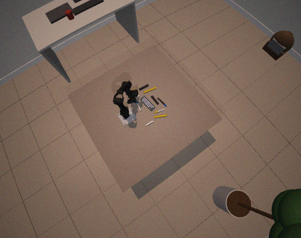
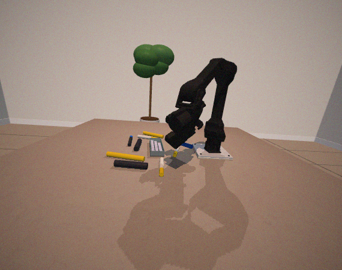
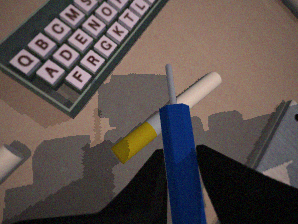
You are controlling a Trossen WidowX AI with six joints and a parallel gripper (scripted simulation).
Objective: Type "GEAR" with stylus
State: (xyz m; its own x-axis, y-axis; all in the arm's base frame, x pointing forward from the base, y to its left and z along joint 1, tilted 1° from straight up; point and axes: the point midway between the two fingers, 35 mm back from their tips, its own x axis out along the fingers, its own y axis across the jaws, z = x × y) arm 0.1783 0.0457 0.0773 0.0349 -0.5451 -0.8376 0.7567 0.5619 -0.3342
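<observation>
Notably, jaws were clamped on the blue stylus (image 3: pixel 180 150); a white-and-yellow marker (image 3: pixel 165 118) lay beneath its tip, beside the keyboard (image 3: pixel 75 47)

Only the keyboard (image 3: pixel 75 47) carries readable marks, seen in the wrist view: dark capital letters, one on each pale keycap. The row nearest the camera reads F, R, G, K, T, L, the next A, D, E, N, O, and the row beyond shows Q, B, C, M and S. Keys further up are cut off at the frame edge and cannot be read.
</observation>
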